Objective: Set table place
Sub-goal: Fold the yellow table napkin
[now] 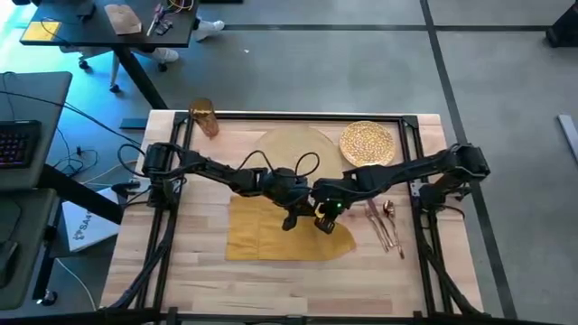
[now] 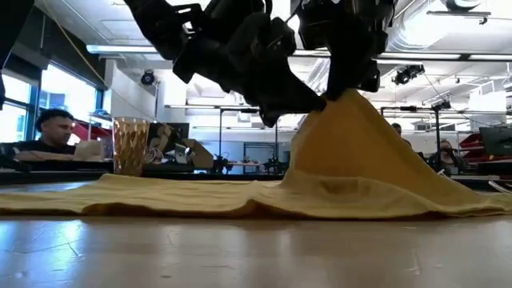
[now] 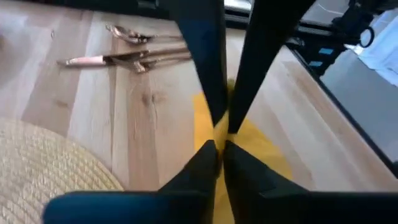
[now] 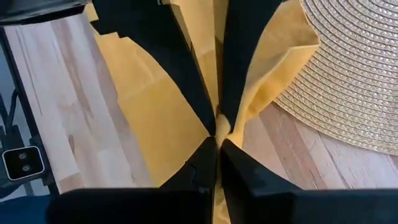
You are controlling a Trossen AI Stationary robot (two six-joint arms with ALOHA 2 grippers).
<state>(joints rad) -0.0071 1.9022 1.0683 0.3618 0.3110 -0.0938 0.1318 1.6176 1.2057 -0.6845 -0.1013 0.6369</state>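
A light wooden tabletop (image 1: 181, 271) carries a round tan woven placemat (image 1: 289, 149) near its middle. A yellow napkin (image 1: 271, 235) lies spread just beside the placemat, on the side away from the amber cup (image 1: 204, 117).

Both arms meet over the napkin. The right claw (image 1: 325, 223) is pinched narrow on a fold of the napkin at the cloth's edge nearest the placemat, and lifts it into a peak off the wood. The left claw (image 1: 291, 221) is just beside it, over the napkin, fingers drawn narrow with yellow cloth between the tips.

A gold speckled plate (image 1: 367, 143) sits beside the placemat. The copper fork, spoon and knife (image 1: 386, 224) lie together beyond the napkin, apart from both claws.
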